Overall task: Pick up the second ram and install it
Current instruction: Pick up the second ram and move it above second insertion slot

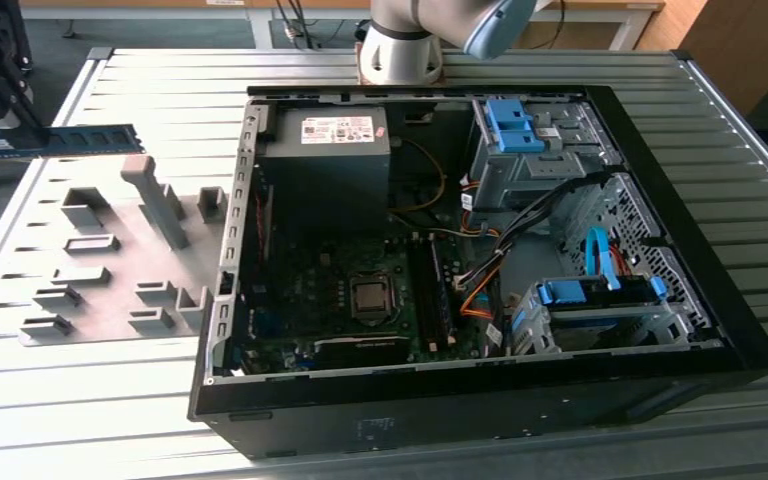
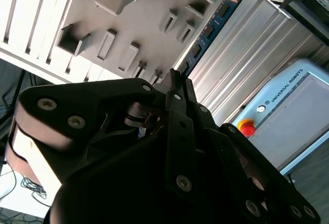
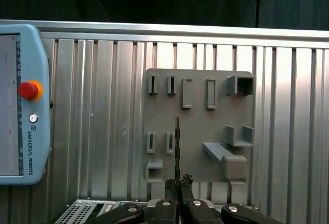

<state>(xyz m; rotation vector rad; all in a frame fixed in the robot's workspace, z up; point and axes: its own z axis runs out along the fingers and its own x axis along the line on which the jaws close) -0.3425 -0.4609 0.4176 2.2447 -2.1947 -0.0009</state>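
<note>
The second ram [image 1: 71, 140], a slim blue-green stick with black chips, hangs level in the air at the exterior view's far left, over the back edge of the grey holder plate [image 1: 104, 270]. My gripper [image 3: 178, 184] is shut on it near its middle. In the first wrist view the ram [image 3: 177, 142] shows edge-on, reaching out from the fingertips above the plate [image 3: 200, 126]. In the second wrist view the ram [image 2: 212, 28] runs out past the gripper [image 2: 174, 76].
An open black computer case [image 1: 704, 330] lies at the centre and right, with the motherboard's long black slot rails [image 1: 431, 295] inside. A tall grey post [image 1: 157, 200] stands on the plate. A teach pendant [image 3: 20, 100] lies on the ribbed metal table [image 1: 77, 400]. The arm's base [image 1: 404, 50] stands behind the case.
</note>
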